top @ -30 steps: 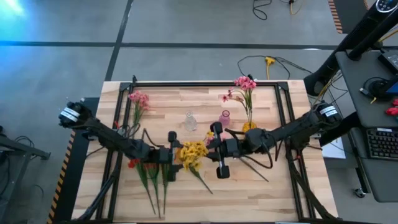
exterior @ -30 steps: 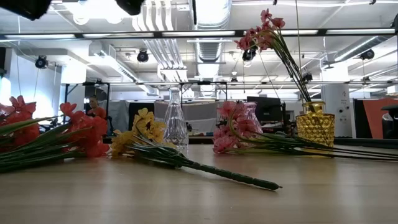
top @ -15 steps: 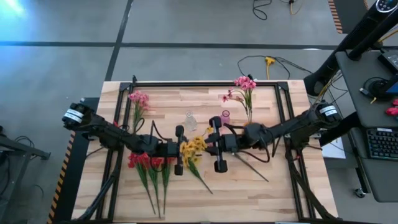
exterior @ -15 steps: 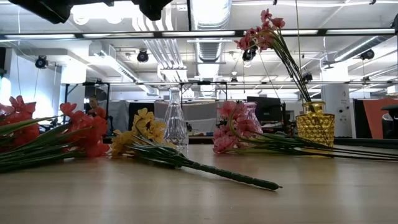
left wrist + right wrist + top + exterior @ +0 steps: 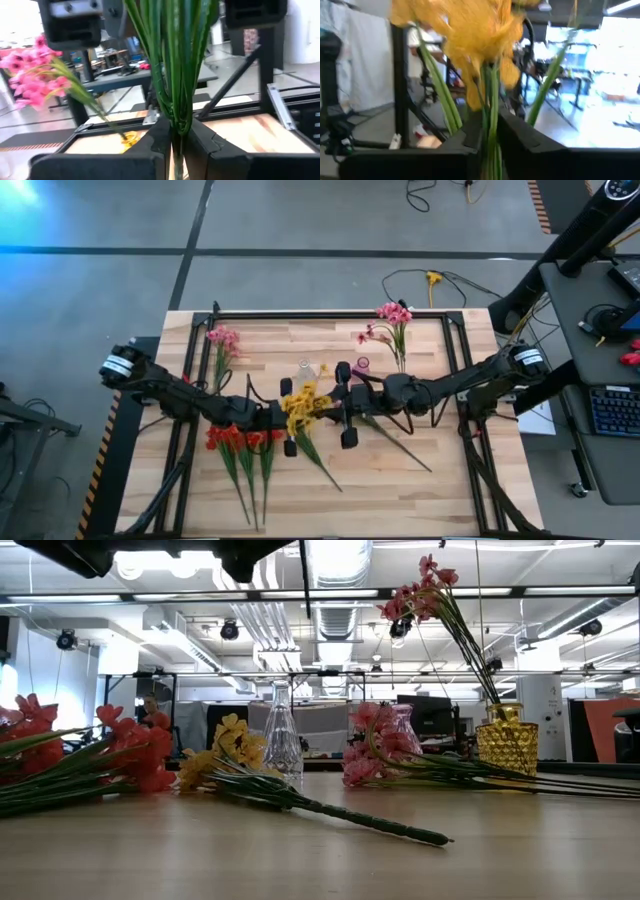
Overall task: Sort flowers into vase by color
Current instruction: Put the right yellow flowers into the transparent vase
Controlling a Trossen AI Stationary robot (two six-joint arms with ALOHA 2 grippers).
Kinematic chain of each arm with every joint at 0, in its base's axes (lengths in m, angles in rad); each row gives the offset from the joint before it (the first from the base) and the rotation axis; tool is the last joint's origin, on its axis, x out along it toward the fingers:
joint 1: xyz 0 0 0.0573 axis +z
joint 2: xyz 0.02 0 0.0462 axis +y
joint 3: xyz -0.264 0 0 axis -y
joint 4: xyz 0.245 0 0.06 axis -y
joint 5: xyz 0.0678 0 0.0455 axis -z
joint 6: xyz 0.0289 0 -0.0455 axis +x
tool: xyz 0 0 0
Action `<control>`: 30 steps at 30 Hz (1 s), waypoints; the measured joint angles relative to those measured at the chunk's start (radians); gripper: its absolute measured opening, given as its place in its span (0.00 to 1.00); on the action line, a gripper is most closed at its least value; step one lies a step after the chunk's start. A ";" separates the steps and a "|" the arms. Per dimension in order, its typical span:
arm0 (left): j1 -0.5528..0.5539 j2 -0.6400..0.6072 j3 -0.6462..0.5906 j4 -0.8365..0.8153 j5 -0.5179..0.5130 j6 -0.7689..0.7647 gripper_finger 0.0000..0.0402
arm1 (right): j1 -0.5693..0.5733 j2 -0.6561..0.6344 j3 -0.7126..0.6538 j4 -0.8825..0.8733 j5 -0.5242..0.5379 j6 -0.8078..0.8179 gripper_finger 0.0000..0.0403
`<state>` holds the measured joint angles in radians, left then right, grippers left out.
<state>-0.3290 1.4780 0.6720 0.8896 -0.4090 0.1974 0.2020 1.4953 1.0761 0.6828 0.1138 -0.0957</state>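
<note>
Clamping one yellow sprig (image 5: pixel 303 402), both claws (image 5: pixel 174 145) (image 5: pixel 489 135) show stem grips only from wrists.

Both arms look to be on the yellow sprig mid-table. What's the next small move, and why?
Probably open the right gripper and ease it back. Each wrist view shows fingers pinched on the stems of the yellow sprig: the left gripper on bare green stems, the right just under the blossoms. Two grips block carrying it to a vase, and the left one looks firm.

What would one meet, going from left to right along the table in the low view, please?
Red flowers → yellow flowers → clear glass vase → pink flowers lying flat → gold vase holding pink stems.
</note>
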 joint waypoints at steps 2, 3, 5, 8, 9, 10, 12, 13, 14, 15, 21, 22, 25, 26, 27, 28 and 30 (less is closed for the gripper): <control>0.000 -0.008 0.000 -0.018 -0.003 0.000 0.02 | 0.000 -0.017 0.000 -0.038 0.042 0.006 0.20; 0.000 -0.013 0.000 -0.027 -0.005 0.000 0.02 | 0.000 -0.028 0.003 -0.066 0.067 0.007 0.24; 0.000 -0.029 0.000 -0.050 -0.016 0.000 0.02 | 0.000 -0.049 0.013 -0.120 0.101 0.008 0.31; 0.002 -0.060 0.000 -0.101 -0.082 0.009 0.02 | 0.000 -0.083 0.020 -0.185 0.133 0.020 0.39; 0.005 -0.074 0.000 -0.125 -0.105 0.014 0.02 | 0.000 -0.094 0.026 -0.208 0.142 0.021 0.42; 0.010 -0.090 0.000 -0.154 -0.119 0.018 0.02 | 0.000 -0.107 0.032 -0.234 0.156 0.028 0.44; 0.030 -0.124 -0.001 -0.194 -0.126 0.020 0.02 | 0.002 -0.135 0.034 -0.289 0.184 0.042 0.48; 0.043 -0.142 -0.002 -0.214 -0.127 0.020 0.02 | 0.002 -0.147 0.035 -0.307 0.193 0.044 0.49; 0.058 -0.158 -0.007 -0.224 -0.128 0.022 0.02 | 0.002 -0.158 0.034 -0.330 0.210 0.045 0.51; 0.077 -0.174 -0.011 -0.233 -0.129 0.025 0.02 | 0.003 -0.167 0.032 -0.352 0.225 0.050 0.52; 0.211 -0.251 -0.062 -0.258 -0.116 0.029 0.02 | 0.003 -0.214 0.031 -0.453 0.239 0.097 0.56; 0.239 -0.255 -0.063 -0.258 -0.096 0.026 0.02 | 0.003 -0.216 0.031 -0.464 0.239 0.098 0.56; 0.326 -0.260 -0.063 -0.263 -0.024 0.010 0.02 | 0.003 -0.216 0.030 -0.472 0.239 0.098 0.58; 0.354 -0.257 -0.063 -0.261 0.006 -0.001 0.02 | 0.003 -0.216 0.030 -0.472 0.239 0.098 0.58; 0.381 -0.256 -0.063 -0.261 0.030 -0.015 0.02 | 0.003 -0.216 0.030 -0.471 0.238 0.098 0.59; 0.406 -0.256 -0.063 -0.263 0.047 -0.032 0.02 | 0.003 -0.216 0.030 -0.472 0.239 0.098 0.59; 0.449 -0.249 -0.063 -0.243 0.092 -0.062 0.02 | 0.003 -0.212 0.030 -0.479 0.239 0.098 0.60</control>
<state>0.1200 1.2287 0.6090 0.6467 -0.3171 0.1353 0.2047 1.2828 1.1057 0.2042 0.3526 0.0019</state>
